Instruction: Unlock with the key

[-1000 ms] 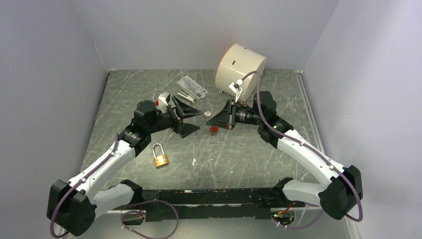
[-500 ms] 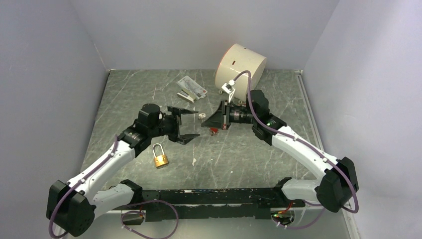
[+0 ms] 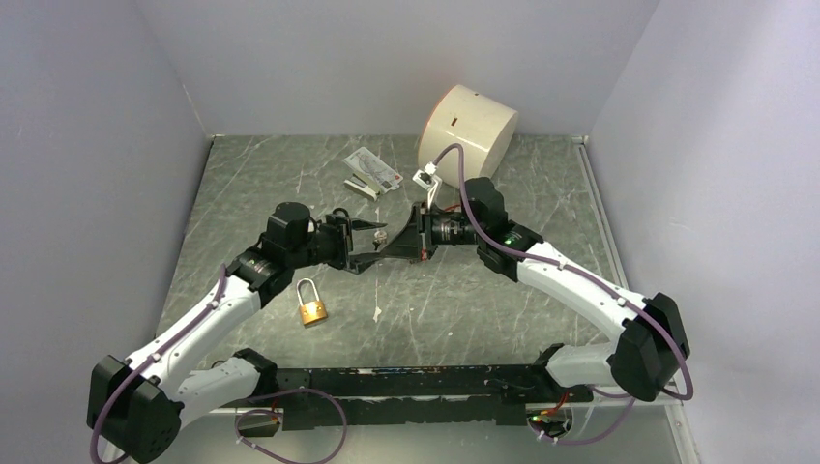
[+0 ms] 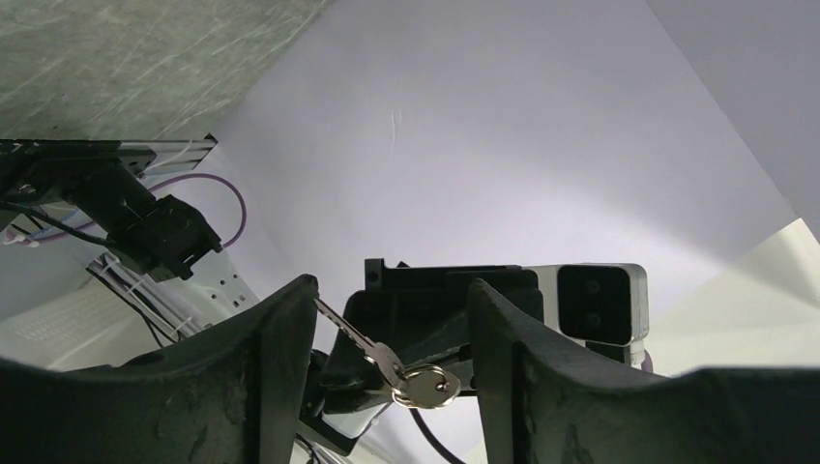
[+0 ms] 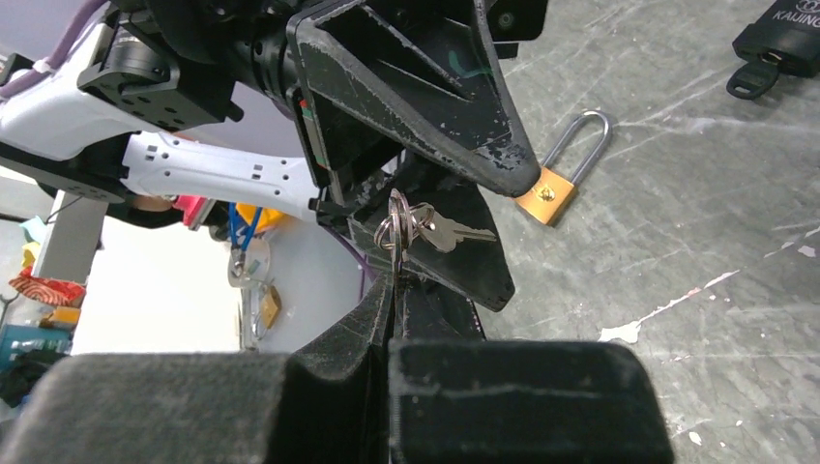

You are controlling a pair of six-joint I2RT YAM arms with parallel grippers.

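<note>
Right fingers: pinched shut on key ring, lower arc hidden; left fingers: spread, flanking key; padlock: lower left, on surface.

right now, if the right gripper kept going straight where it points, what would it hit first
Likely the left gripper, whose open fingers flank the keys the right gripper holds, though depth is unclear.

In the right wrist view, the lower part of the key ring is hidden between the closed fingers of the right gripper. A finger of the left gripper covers one corner of the padlock. The picture's edge cuts off a black object, and its print is only partly readable.
</note>
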